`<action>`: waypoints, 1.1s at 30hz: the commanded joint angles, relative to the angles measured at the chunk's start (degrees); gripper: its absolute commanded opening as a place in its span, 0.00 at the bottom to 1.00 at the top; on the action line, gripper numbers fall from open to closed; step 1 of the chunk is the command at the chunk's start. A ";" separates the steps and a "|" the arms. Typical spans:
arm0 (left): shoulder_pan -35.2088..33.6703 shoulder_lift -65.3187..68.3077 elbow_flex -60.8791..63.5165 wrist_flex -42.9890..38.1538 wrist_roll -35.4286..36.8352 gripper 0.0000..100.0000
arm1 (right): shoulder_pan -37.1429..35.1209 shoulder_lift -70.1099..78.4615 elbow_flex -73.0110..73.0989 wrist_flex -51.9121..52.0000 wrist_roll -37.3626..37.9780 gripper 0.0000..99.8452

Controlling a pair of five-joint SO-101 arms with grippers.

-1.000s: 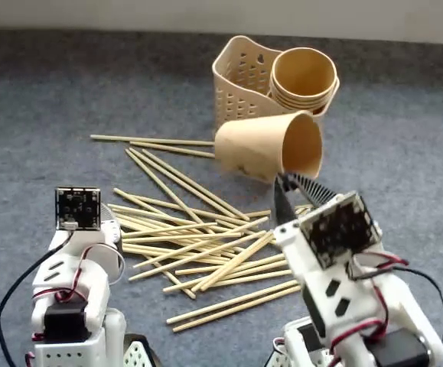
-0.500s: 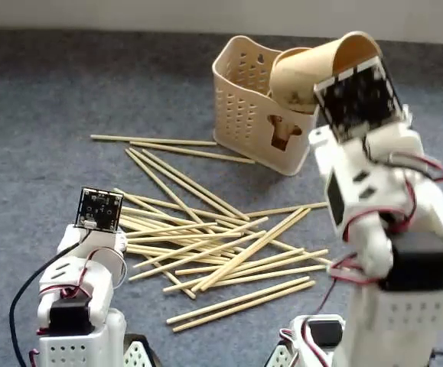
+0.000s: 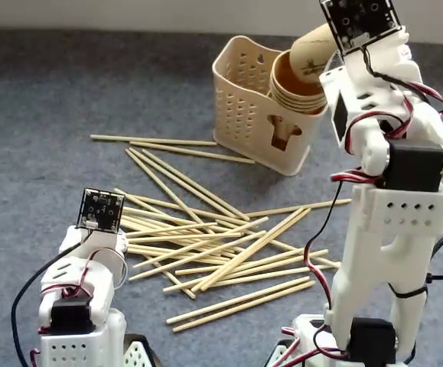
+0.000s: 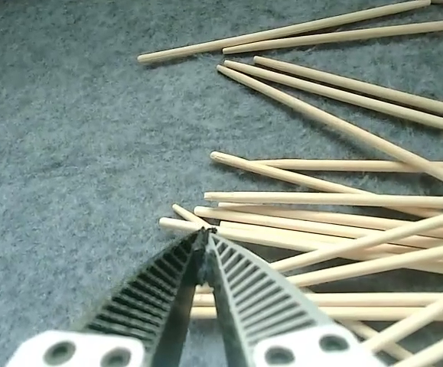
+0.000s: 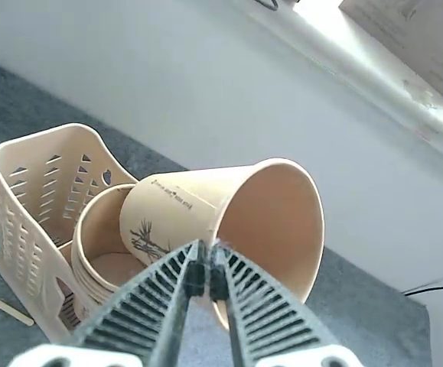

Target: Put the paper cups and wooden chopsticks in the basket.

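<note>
A cream basket [image 3: 249,107] [image 5: 30,183] stands at the back of the table with a stack of paper cups [image 3: 298,86] [image 5: 102,248] inside. My right gripper [image 5: 203,267] is shut on the rim of another paper cup [image 5: 229,218] [image 3: 313,50], holding it tilted just above the stack. Many wooden chopsticks [image 3: 206,237] [image 4: 336,199] lie scattered on the grey cloth in front of the basket. My left gripper [image 4: 204,233] hovers shut at the near left edge of the chopstick pile, holding nothing.
The raised right arm [image 3: 389,191] towers over the right side of the table. Two chopsticks [image 3: 160,144] lie apart near the basket's left. Bare grey cloth [image 3: 45,99] spreads to the left, and a pale wall [image 5: 167,84] rises behind.
My right arm lifted the paper cup from in front of the basket up and back until it hangs over the cup stack. The left arm shifted slightly, then held.
</note>
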 commanded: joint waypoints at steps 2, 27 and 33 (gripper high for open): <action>-0.13 -0.22 -0.40 -0.26 -0.26 0.01 | -1.27 -0.40 -2.86 1.54 4.40 0.01; -0.48 -0.22 -0.40 0.00 -0.35 0.01 | -6.55 -0.75 -2.86 4.35 -0.35 0.18; -0.48 -0.22 -0.40 0.00 -0.35 0.01 | -7.34 -0.75 -3.30 9.89 -0.35 0.03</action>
